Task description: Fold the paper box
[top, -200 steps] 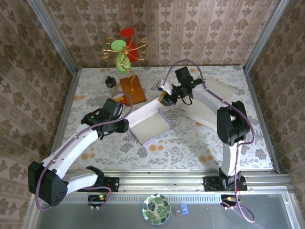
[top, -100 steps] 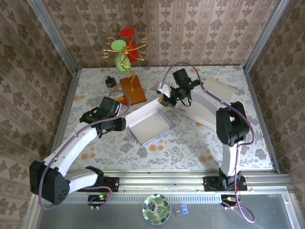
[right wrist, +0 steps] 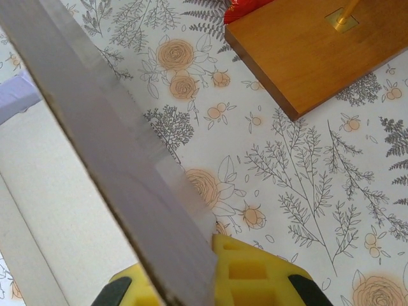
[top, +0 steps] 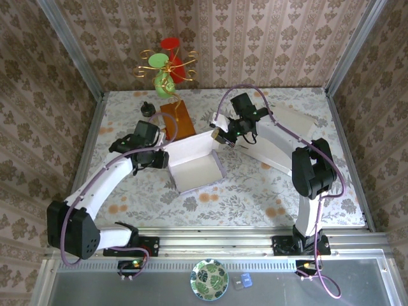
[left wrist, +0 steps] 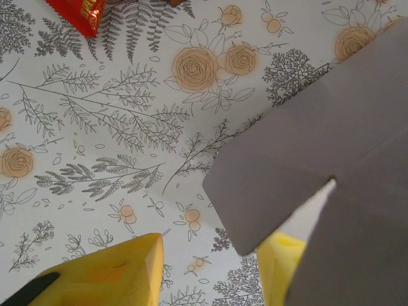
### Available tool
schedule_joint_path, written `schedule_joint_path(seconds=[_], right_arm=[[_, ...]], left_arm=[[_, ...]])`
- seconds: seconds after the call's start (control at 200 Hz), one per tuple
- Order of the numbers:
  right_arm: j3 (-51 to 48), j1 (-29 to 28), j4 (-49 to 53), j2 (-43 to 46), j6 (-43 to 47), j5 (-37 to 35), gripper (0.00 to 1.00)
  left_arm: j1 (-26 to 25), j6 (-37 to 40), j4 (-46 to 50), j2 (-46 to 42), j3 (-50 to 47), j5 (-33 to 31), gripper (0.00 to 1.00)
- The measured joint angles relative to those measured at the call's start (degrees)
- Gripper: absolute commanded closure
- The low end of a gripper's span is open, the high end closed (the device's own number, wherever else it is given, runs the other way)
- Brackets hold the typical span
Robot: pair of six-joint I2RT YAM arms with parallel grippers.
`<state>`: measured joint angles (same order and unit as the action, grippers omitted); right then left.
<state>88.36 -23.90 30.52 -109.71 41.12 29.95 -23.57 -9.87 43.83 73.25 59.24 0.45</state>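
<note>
- Paper box (top: 194, 167): pale lilac-grey outside, white inside.
- Table cover (top: 255, 185): white, grey fern line-drawings, orange roses.
- Wooden base (top: 177, 119): orange-brown.
- Wire ornament (top: 159, 61): gold wire, green and red discs.
- Walls (top: 274, 38): beige damask.
- Packet (left wrist: 80, 13): red.
- Plate (top: 209, 279): green leaf print.
- Left gripper fingers (left wrist: 121, 274): yellow.

A floral-patterned bench (top: 255, 185) is spreading across the overhead frame. At its upper left a brown wooden board (top: 177, 119) is lying, carrying a gold wire stand (top: 164, 70) with red and green discs. A black knob (top: 148, 109) is sitting just left of the board. A red packet (left wrist: 80, 13) is lying at the left wrist view's upper left. A leaf-patterned plate (top: 209, 279) is sitting at bottom centre, beside a small blue item (top: 245, 280).
</note>
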Motion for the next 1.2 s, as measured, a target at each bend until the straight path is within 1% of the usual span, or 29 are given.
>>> schedule_joint_path(seconds=[0.065, 0.145, 0.33, 0.575, 0.795, 0.88, 0.975, 1.2], right_arm=[[-0.07, -0.07, 0.0, 0.17, -0.26, 0.0, 1.0], [-0.11, -0.17, 0.2, 0.44, -0.39, -0.02, 1.0], [-0.11, -0.48, 0.61, 0.76, -0.59, -0.2, 1.0], [-0.11, -1.11, 1.05, 0.76, -0.81, -0.66, 1.0], [-0.11, -1.31, 1.03, 0.76, -1.11, -1.2, 1.0], [-0.11, -1.51, 1.05, 0.76, -1.55, -1.31, 1.0], [-0.11, -1.55, 1.03, 0.76, -2.23, -1.49, 1.0], [-0.11, -1.57, 0.98, 0.79, -4.83, -1.81, 1.0]], left_arm=[[0.22, 1.07, -0.17, 0.68, 0.39, 0.0, 0.58], [0.87, 2.23, -0.5, 1.62, 0.57, 0.31, 0.61], [2.58, 3.98, -0.98, 3.8, 0.7, 1.38, 0.72], [2.62, 4.17, -2.51, 4.42, 1.07, 2.38, 0.78], [2.58, 4.63, -3.56, 5.9, 2.12, 2.84, 0.91], [2.14, 4.83, -3.63, 6.1, 2.27, 2.86, 0.93], [2.14, 4.94, -3.61, 6.19, 2.45, 2.75, 0.99], [2.12, 4.72, -3.58, 6.21, 2.69, 2.73, 1.0]])
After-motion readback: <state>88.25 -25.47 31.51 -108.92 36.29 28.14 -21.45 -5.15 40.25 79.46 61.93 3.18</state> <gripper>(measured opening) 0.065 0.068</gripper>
